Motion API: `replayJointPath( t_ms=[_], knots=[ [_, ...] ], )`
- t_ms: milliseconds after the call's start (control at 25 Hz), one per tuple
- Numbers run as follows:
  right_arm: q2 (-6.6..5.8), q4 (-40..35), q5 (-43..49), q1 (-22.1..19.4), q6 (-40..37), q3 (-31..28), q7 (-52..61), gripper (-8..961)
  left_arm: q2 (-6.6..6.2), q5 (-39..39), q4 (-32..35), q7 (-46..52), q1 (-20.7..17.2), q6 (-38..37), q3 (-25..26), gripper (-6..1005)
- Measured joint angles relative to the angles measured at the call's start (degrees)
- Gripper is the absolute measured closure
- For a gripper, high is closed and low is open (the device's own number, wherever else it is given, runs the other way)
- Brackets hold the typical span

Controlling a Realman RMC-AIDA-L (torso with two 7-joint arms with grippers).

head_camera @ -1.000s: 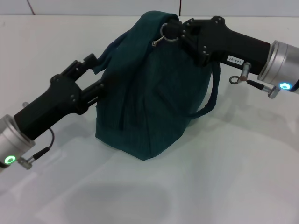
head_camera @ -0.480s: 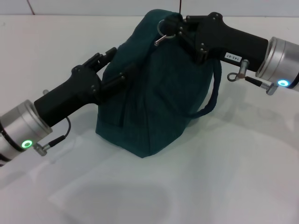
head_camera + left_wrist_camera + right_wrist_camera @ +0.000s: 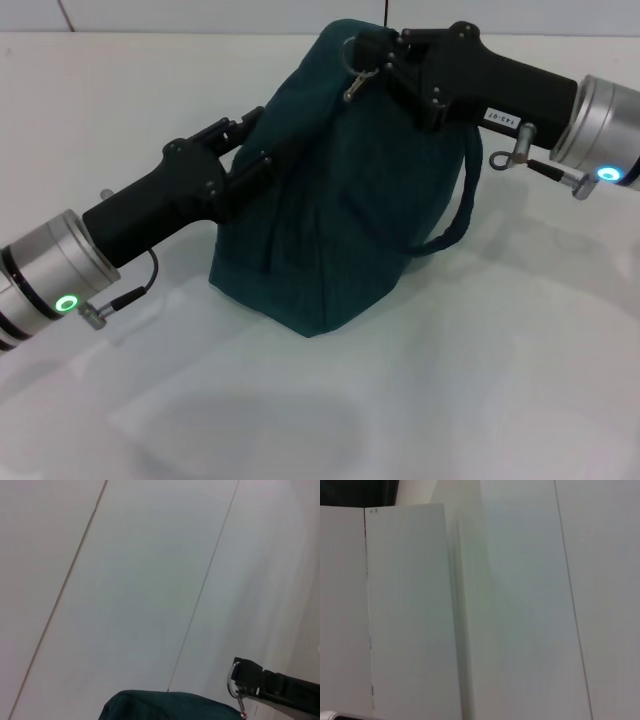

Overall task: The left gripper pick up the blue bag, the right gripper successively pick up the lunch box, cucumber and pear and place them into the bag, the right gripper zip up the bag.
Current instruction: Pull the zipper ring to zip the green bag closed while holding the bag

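Hands flanking blue bag

Bright, even overhead light; a soft shadow falls on the white table; the right wrist view shows slight blur.

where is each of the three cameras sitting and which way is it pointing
Head view: on the robot's head, looking forward and down at the blue bag on the white table; left gripper and right gripper both at the bag.
Left wrist view: on the left wrist, facing a pale panelled surface; shares the bag top and right gripper with the head view.
Right wrist view: on the right wrist, only pale panels show.
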State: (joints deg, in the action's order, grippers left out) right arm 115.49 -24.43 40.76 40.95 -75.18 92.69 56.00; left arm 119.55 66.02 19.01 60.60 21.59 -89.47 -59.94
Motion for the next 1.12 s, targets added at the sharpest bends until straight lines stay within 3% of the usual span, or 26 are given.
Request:
replayJointPath(
  t_ms=[440, 760, 1120],
  knots=[
    [-0.1, 0.2, 0.0, -0.3, -0.2, -0.3, 0.1, 945, 0.11, 1.9, 0.1, -1.1, 0.9, 0.0, 0.0, 728],
    [-0.15, 0.4, 0.0, -0.5, -0.3, -0.8, 0.4, 945, 0.02, 2.8, 0.0, -1.1, 1.4, -0.4, -0.2, 887],
    [-0.2, 0.6, 0.0, -0.7, -0.4, -1.0, 2.1, 945, -0.07, 3.4, 0.5, -1.1, 1.1, -2.2, -2.1, 918]
  ],
)
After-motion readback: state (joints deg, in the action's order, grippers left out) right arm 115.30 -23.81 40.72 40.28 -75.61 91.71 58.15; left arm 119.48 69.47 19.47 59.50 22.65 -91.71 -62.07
